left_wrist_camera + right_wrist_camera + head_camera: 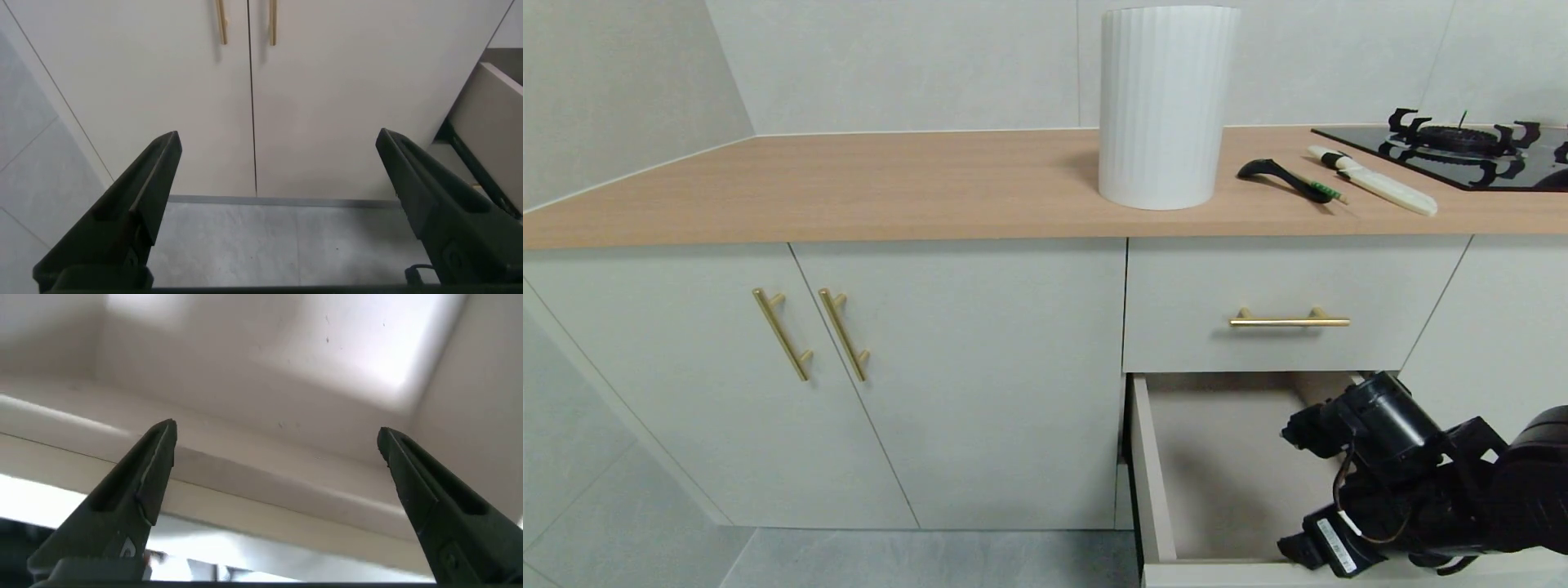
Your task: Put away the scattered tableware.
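Tableware, a black utensil [1286, 180] and white knife [1372, 181], is laid on the counter [890, 188], well above the right claw [276, 506]; that claw is spread wide at the open drawer [1153, 465], nothing gripped; left claw [278, 212] likewise.

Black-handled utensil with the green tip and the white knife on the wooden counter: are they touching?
Apart. The head view shows a strip of bare wooden counter between the black-handled utensil and the white knife along their length.

Gas hob [1445, 155] on wooden countertop [849, 184]; cabinet doors [980, 384] shut.
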